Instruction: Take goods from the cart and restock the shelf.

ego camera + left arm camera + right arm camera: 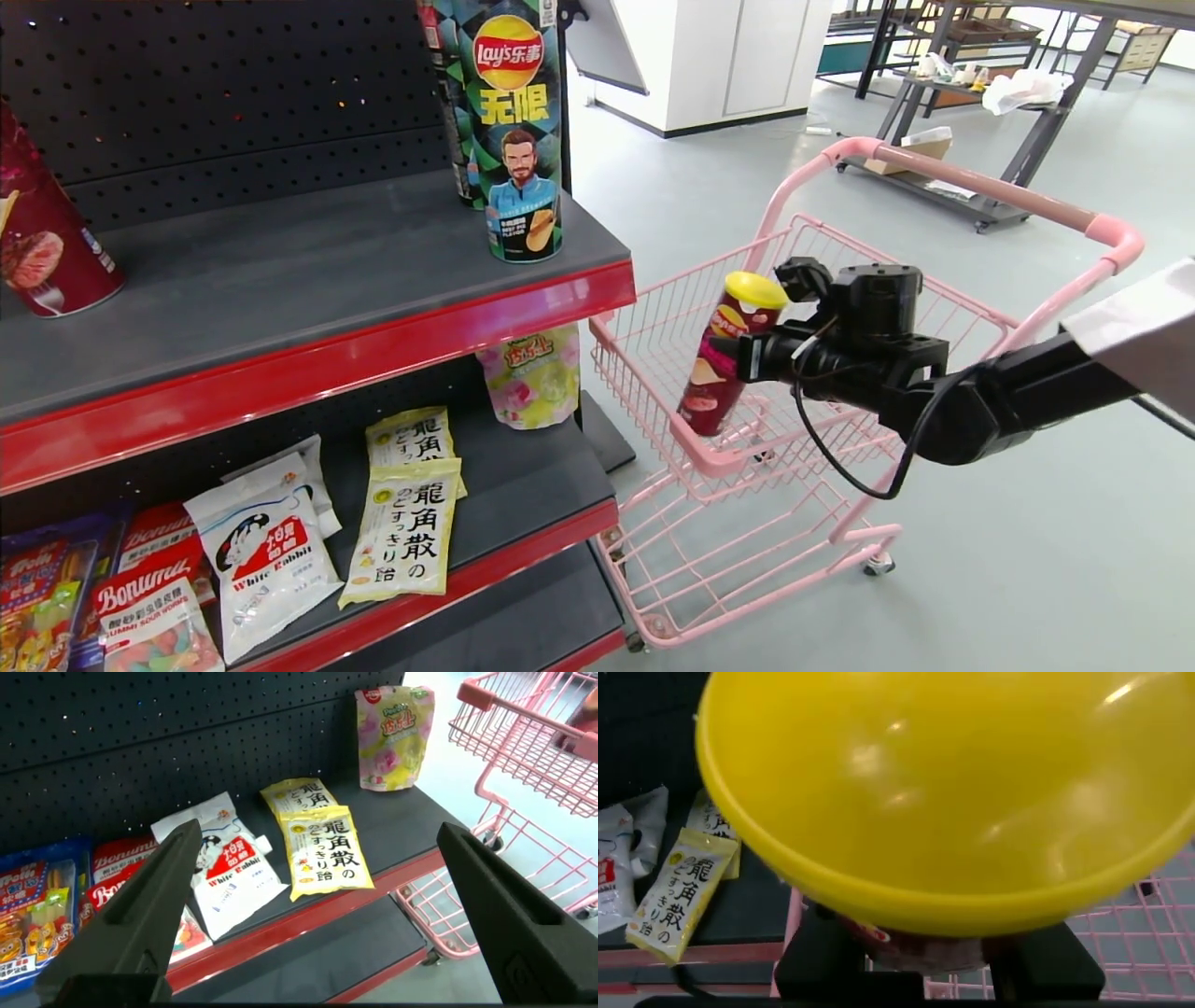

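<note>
My right gripper (738, 359) is shut on a dark red chips can (719, 373) with a yellow lid (756, 289), held slightly tilted above the front of the pink cart (700, 457). In the right wrist view the lid (952, 793) looms large, with the gripper (934, 957) clamped on the can below it. A green chips can (518, 131) stands at the right end of the upper shelf (280, 271), and a red can (42, 243) stands at its left end. My left gripper (318, 933) is open in front of the lower shelf, its fingers (140, 924) wide apart with nothing between them.
The lower shelf holds yellow candy bags (401, 523), a white bag (266, 551), a green-pink pouch (532, 373) and red packs at the left. The cart's handle (990, 191) faces away from the shelf. Open grey floor lies to the right; tables stand far behind.
</note>
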### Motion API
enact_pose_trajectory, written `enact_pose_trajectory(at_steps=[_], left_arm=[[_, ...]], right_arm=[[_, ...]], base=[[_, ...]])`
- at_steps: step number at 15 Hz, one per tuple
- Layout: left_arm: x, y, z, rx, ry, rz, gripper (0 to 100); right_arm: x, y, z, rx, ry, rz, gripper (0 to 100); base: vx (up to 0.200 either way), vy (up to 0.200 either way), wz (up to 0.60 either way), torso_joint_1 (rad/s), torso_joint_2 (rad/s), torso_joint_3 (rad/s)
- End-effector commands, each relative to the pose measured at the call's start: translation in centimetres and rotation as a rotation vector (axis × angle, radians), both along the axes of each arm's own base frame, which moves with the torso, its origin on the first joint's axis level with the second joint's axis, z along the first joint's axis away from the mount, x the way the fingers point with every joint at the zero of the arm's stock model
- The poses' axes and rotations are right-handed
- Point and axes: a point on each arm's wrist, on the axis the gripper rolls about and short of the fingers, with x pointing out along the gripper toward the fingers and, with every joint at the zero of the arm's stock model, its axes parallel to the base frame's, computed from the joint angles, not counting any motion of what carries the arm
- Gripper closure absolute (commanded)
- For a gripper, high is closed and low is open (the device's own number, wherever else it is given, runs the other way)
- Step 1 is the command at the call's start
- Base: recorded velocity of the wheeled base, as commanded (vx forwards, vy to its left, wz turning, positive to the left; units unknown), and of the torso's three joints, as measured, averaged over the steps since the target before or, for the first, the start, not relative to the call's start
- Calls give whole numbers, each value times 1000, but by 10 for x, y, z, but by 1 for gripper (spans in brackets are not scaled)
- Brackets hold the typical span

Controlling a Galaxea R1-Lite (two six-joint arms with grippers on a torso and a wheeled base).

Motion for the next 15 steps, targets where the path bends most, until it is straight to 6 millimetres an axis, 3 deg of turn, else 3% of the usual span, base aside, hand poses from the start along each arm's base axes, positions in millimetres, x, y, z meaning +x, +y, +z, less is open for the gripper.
enact_pose_trajectory(at_steps=[1,3,4,6,7,9,10,11,13,15], left_arm=[[0,0,0,0,0,1,0],[0,0,0,0,0,1,0],[0,0,0,0,0,1,0],[0,0,0,0,0,1,0],[0,0,0,0,0,1,0],[0,0,0,0,0,-3,0],[0,0,0,2,2,-3,0],[0,0,0,2,0,-1,0],[0,0,0,2,0,-1,0],[0,0,0,2,0,-1,0]], right_arm=[[-23,-13,68,25,-131,-12,100],[-48,-22,107,43,-192,-14,100],[-54,-24,114,46,-200,-14,100],[-101,-30,147,54,-216,12,100],[-115,-29,151,53,-203,34,100],[-165,-26,152,25,-101,121,100],[-171,-25,152,20,-90,140,100],[-192,-16,144,27,-47,246,100],[-198,-15,129,11,-4,303,100],[-204,-19,128,15,-3,306,100]], base=[[0,0,0,0,0,0],[0,0,0,0,0,0],[0,0,0,0,0,0],[0,0,0,0,0,0],[0,0,0,0,0,0],[0,0,0,0,0,0],[0,0,0,0,0,0],[0,0,0,0,0,0],[0,0,0,0,0,0],[0,0,0,0,0,0]])
